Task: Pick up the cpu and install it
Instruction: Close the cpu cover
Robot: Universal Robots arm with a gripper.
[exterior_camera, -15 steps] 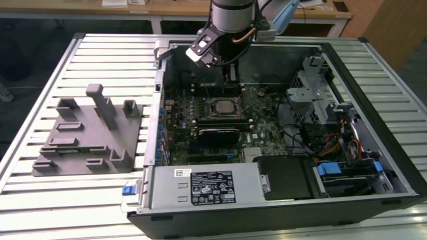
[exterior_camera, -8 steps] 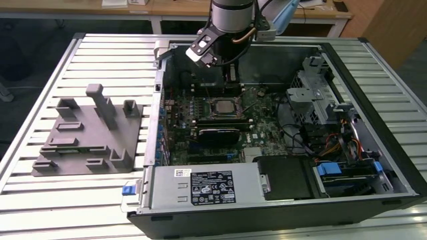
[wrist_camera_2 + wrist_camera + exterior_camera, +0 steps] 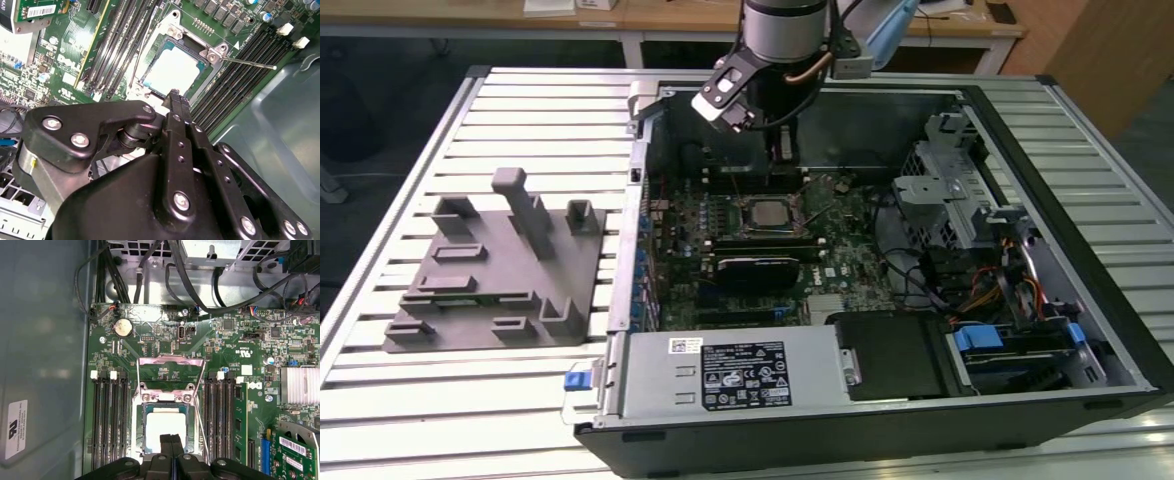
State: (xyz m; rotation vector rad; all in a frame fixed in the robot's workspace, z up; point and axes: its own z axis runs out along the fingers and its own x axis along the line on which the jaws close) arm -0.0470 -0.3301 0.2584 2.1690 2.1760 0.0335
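Gripper (image 3: 171,444) sat closest to the lens in both wrist views, hanging over the open computer case (image 3: 854,445). Inside the case the green motherboard (image 3: 165,340) lay flat. On the board, the socket (image 3: 165,396) had its metal hold-down frame (image 3: 170,361) swung up. I noted the cpu (image 3: 165,421) lying in the socket, pale silver top up and level as far as I could tell. I judged it light, stiff and thin, with a smooth, slippery top and a delicate underside. The bare side edges looked like the only safe hold. Jaws were closed against each other with nothing between them, tips poised over one edge of the chip. Whether they touched it I could not tell.
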